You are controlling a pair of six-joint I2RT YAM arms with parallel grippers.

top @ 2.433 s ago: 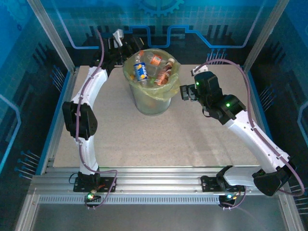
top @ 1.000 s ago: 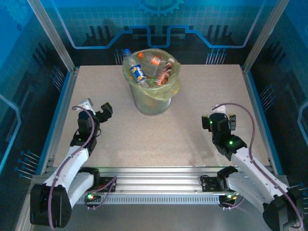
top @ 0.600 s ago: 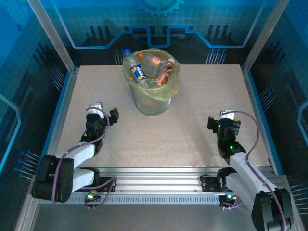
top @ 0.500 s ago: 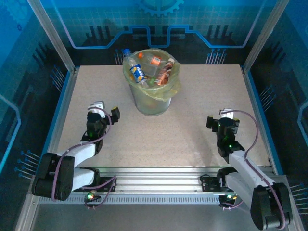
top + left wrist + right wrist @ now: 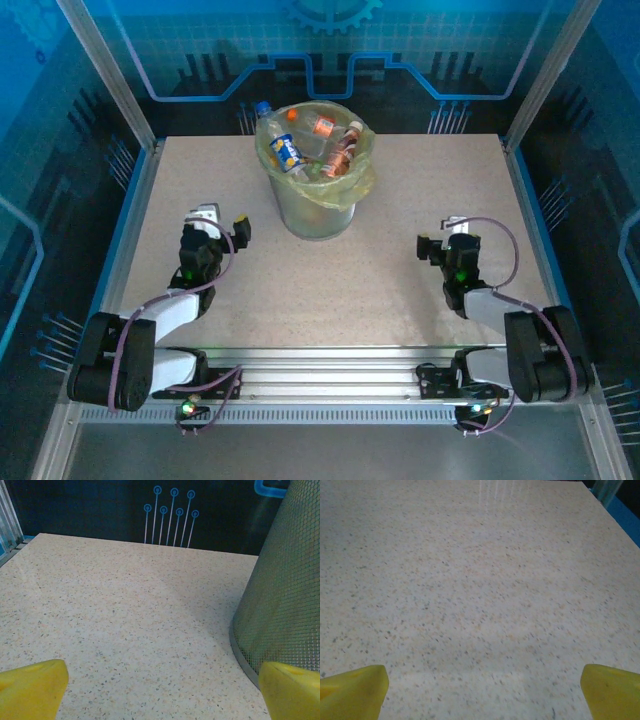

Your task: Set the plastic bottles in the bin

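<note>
The bin (image 5: 315, 205), grey mesh with a yellow-green bag, stands at the table's far middle. Several plastic bottles lie in it: one with an orange label (image 5: 322, 126), one blue and yellow (image 5: 290, 152), one reddish (image 5: 345, 150). A blue-capped bottle (image 5: 263, 108) leans at its back left rim. My left gripper (image 5: 225, 222) is low over the table, left of the bin and open, its yellow fingertips (image 5: 30, 690) wide apart around bare table, with the bin's mesh wall (image 5: 285, 590) to their right. My right gripper (image 5: 442, 242) is open and empty, its fingertips (image 5: 612, 692) over bare table.
The speckled table (image 5: 330, 290) runs between the arms. Blue side rails and glass walls (image 5: 120, 250) close it in. The aluminium rail (image 5: 320, 365) with both arm bases lies at the near edge.
Both arms have drawn back from the bin and folded down near their bases. In the last half second the right gripper has shifted a little left and the left gripper slightly forward.
</note>
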